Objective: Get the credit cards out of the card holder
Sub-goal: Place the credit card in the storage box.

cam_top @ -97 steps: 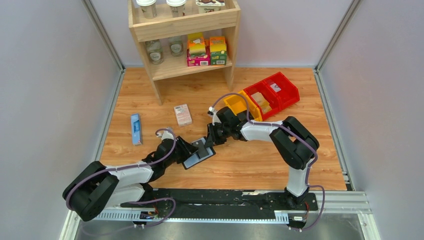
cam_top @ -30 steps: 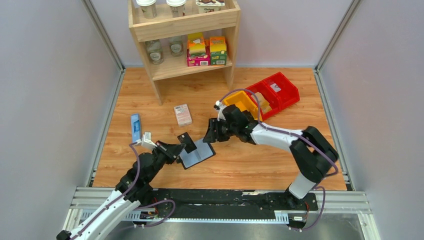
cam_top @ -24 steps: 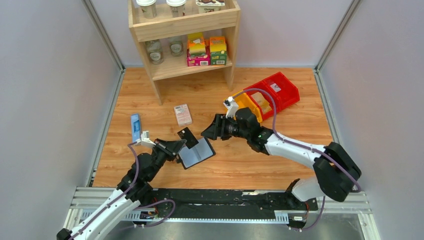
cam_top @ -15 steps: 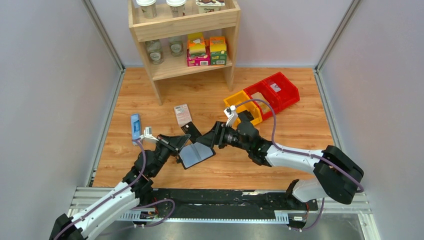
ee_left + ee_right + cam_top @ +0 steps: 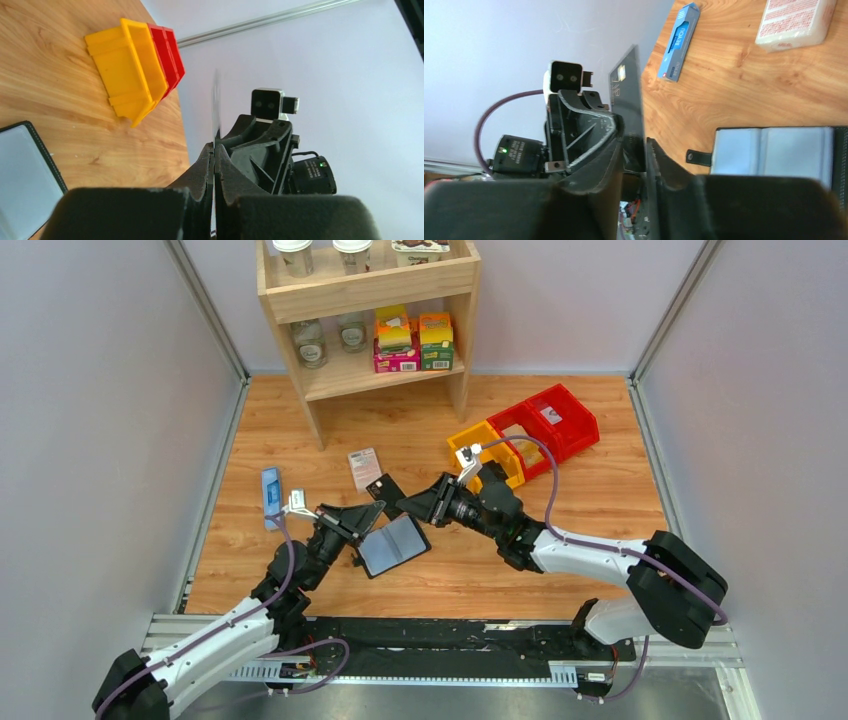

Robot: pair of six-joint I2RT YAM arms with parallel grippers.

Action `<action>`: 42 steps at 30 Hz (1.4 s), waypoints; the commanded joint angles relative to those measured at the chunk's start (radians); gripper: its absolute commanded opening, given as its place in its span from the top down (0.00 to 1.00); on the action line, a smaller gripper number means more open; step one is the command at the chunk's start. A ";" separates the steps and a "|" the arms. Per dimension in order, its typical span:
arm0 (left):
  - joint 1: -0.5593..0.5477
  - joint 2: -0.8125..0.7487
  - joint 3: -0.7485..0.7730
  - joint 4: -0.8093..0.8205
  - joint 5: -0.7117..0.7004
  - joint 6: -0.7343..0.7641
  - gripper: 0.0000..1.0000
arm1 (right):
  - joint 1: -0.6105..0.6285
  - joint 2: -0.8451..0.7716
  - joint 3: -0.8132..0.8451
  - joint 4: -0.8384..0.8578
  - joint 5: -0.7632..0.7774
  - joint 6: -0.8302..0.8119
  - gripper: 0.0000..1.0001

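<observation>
The card holder (image 5: 393, 545) lies open on the wooden table, its grey-blue pockets facing up; it also shows in the right wrist view (image 5: 774, 150) and at the left wrist view's edge (image 5: 22, 175). My left gripper (image 5: 368, 512) is shut on a dark credit card (image 5: 385, 488) and holds it in the air above the holder's far edge. In the left wrist view the card (image 5: 216, 105) shows edge-on, standing out of the left gripper (image 5: 215, 150). My right gripper (image 5: 414, 502) faces it, and the card's free end (image 5: 626, 95) sits between its fingers (image 5: 634, 145) with a gap beside one.
A narrow blue box (image 5: 270, 495) lies left of the card, and a pink-and-white box (image 5: 364, 468) behind it. A yellow bin (image 5: 487, 452) and red bins (image 5: 545, 420) stand at the back right. A wooden shelf (image 5: 370, 310) with jars and cartons stands at the back.
My left gripper has carried the card up. My right gripper swung left to meet it, and its jaws are closing around the card's free end.
</observation>
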 commanded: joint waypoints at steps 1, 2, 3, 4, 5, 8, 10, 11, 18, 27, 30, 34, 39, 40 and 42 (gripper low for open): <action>-0.004 -0.008 0.028 0.069 0.001 0.003 1.00 | 0.000 -0.022 0.017 0.084 0.021 -0.013 0.85; -0.004 -0.008 0.024 0.070 0.004 0.003 1.00 | 0.000 -0.029 0.015 0.084 0.012 -0.025 0.91; -0.004 -0.008 0.017 0.069 0.011 0.009 1.00 | -0.002 -0.038 0.012 0.082 0.004 -0.034 0.97; -0.004 -0.013 0.017 0.060 0.014 0.015 0.97 | -0.009 -0.045 0.011 0.079 -0.008 -0.047 1.00; -0.004 -0.016 0.019 0.048 0.028 0.041 0.94 | -0.018 -0.058 0.006 0.070 -0.025 -0.059 1.00; -0.004 -0.070 0.059 -0.139 0.062 0.148 0.63 | -0.072 -0.101 0.000 0.024 -0.127 -0.108 1.00; -0.004 -0.097 0.134 -0.324 0.100 0.312 0.49 | -0.115 -0.122 0.023 -0.064 -0.244 -0.174 1.00; -0.004 -0.104 0.183 -0.378 0.117 0.349 0.45 | -0.132 -0.136 0.046 -0.123 -0.288 -0.215 1.00; -0.004 -0.076 0.439 -0.776 0.237 0.757 0.28 | -0.158 -0.255 0.172 -0.646 -0.419 -0.643 1.00; -0.004 0.188 0.688 -0.910 0.569 1.116 0.26 | -0.156 -0.329 0.215 -0.840 -0.577 -0.821 1.00; -0.003 0.248 0.740 -0.914 0.692 1.170 0.27 | -0.156 -0.351 0.203 -0.826 -0.617 -0.837 1.00; 0.002 0.311 0.784 -0.922 0.815 1.213 0.28 | -0.156 -0.378 0.184 -0.795 -0.660 -0.852 1.00; 0.005 0.340 0.797 -0.899 0.947 1.239 0.39 | -0.156 -0.411 0.161 -0.768 -0.687 -0.861 1.00; 0.005 0.344 0.797 -0.890 0.961 1.240 0.46 | -0.156 -0.414 0.158 -0.761 -0.697 -0.863 1.00; 0.007 0.352 0.806 -0.888 0.988 1.245 0.59 | -0.156 -0.415 0.158 -0.763 -0.706 -0.869 1.00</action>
